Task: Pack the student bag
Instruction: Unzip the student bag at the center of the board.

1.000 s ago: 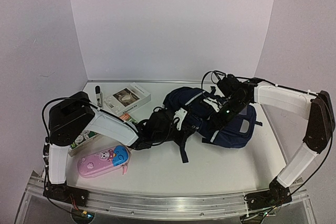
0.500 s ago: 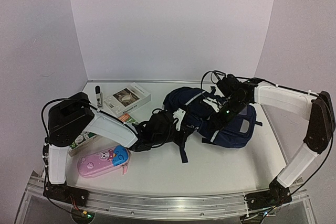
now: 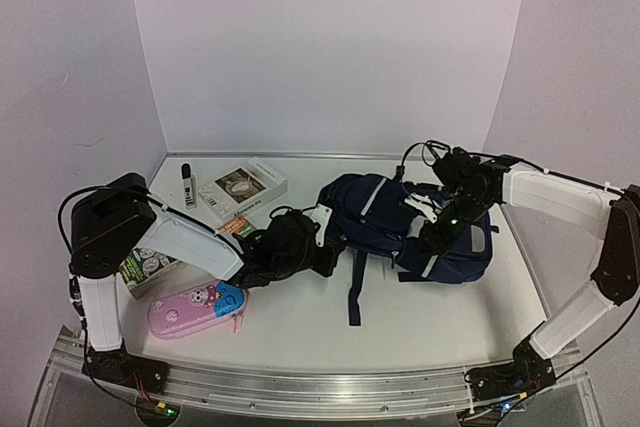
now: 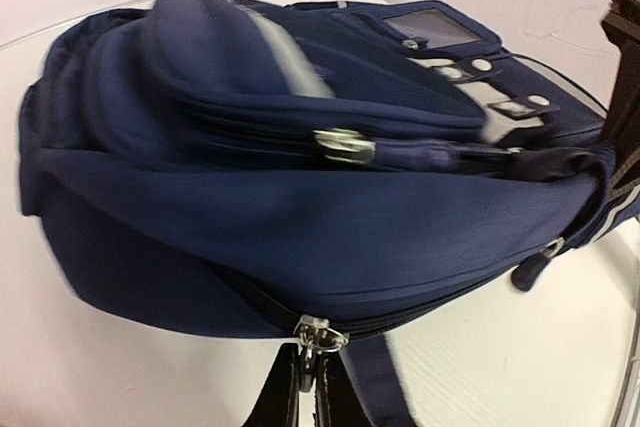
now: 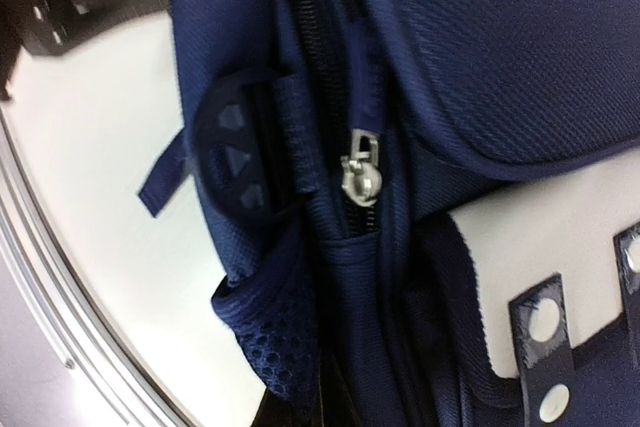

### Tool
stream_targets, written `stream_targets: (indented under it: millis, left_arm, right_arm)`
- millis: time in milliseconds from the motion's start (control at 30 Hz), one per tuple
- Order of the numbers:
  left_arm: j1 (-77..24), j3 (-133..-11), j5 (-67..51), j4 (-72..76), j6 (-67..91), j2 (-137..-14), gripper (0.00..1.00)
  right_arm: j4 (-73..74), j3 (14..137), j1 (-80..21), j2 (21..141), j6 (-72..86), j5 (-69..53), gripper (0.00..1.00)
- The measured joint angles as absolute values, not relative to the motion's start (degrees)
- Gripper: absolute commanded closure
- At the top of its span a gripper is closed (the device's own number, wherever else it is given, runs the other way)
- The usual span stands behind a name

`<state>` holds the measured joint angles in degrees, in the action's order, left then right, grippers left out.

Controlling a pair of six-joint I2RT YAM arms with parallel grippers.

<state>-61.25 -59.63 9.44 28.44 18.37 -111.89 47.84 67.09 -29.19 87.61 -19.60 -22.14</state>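
Student bag lies on the table, left gripper pinching its zip pull, right gripper clenched on its fabric.

bare table before student bag, pencil case blocking left

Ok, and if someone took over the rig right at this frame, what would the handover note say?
Left gripper: shut on the zip pull at the left end of the student bag.
Right gripper: shut, against the bag's right side; what it grips cannot be seen.
Bag lies on the table's right half; its visible zips look closed.
Done: nothing visibly packed.
Left: open the bag, then load the pencil case, white box and marker, all on the table's left side.
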Motion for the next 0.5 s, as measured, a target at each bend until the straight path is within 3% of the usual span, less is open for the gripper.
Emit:
stream_targets:
  millis: [233, 333, 400, 433, 500]
  left_arm:
    - [-58.4, -58.3, 8.1, 26.0, 20.0, -110.7, 1.00]
    - [-58.0, -58.5, 5.4, 24.9, 20.0, -110.6, 1.00]
    - [-57.9, -59.7, 2.8, 22.7, 20.0, -110.9, 1.00]
    - [-57.9, -60.8, 1.6, 21.8, 20.0, -111.3, 1.00]
    - [-57.9, -63.2, -0.7, 20.5, 20.0, -112.6, 1.00]
  right_arm:
    - [47.5, 61.3, -22.3, 84.8, -28.4, -20.2, 0.97]
    - [47.5, 59.7, -20.3, 84.7, -32.1, -18.1, 0.72]
    - [48.4, 59.8, -19.4, 84.9, -33.3, -17.3, 0.41]
    - [49.1, 60.1, -19.1, 85.0, -33.2, -17.6, 0.33]
    - [50.2, 61.2, -18.7, 85.0, -32.6, -18.9, 0.29]
